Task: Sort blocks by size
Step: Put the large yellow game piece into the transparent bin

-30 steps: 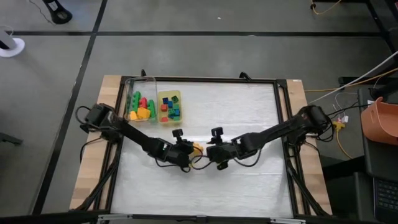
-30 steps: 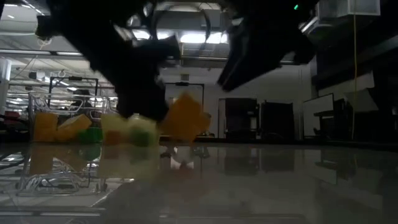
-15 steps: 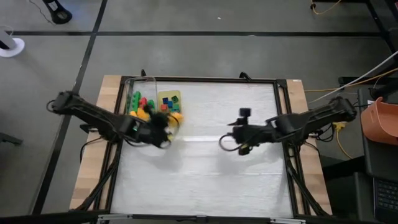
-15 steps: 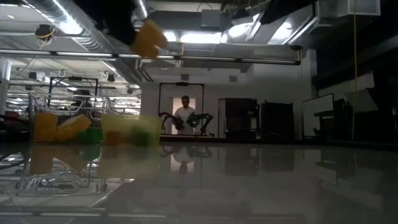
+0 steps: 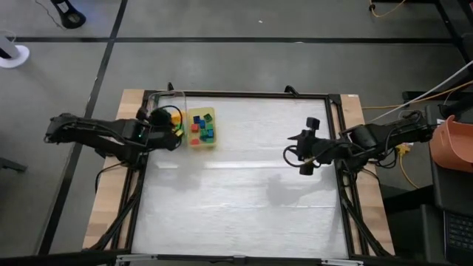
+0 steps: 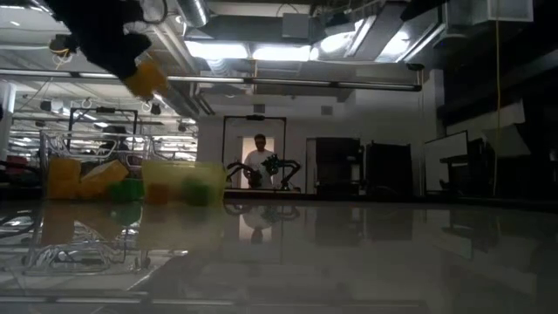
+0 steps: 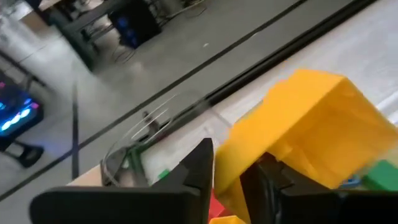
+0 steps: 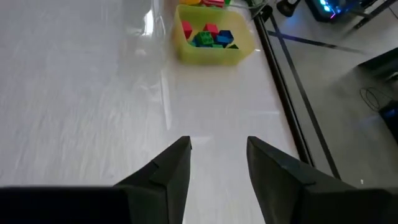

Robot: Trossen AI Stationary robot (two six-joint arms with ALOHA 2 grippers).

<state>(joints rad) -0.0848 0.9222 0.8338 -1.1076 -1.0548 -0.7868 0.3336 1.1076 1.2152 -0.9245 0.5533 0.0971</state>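
Observation:
My left gripper (image 5: 174, 120) is shut on a yellow-orange brick (image 7: 305, 124) and hangs over the clear container (image 5: 157, 102) at the table's far left. The brick also shows high up in the low view (image 6: 146, 77). Orange and green longer bricks lie in the container (image 6: 87, 179); from above the arm hides most of them. Small red, blue and green cubes (image 5: 204, 130) lie in the yellow tray (image 5: 201, 142) beside it. My right gripper (image 5: 290, 152) is open and empty above the table's right half. My left gripper pinches the yellow-orange brick between its two fingers at the brick's near end (image 7: 239, 163). The rest of the brick sticks out past the fingertips. It is lifted clear and tilted, above the container.
The white table top (image 5: 244, 199) is bare from the tray across to the right and near edges. A dark frame (image 5: 336, 133) runs round the table. In the low view a person (image 6: 259, 161) stands far off in the room behind.
My left gripper has lifted the yellow-orange brick from the table's middle and carried it toward the far left, over the clear container. My right gripper has drawn back from the middle toward the table's right edge and has risen.

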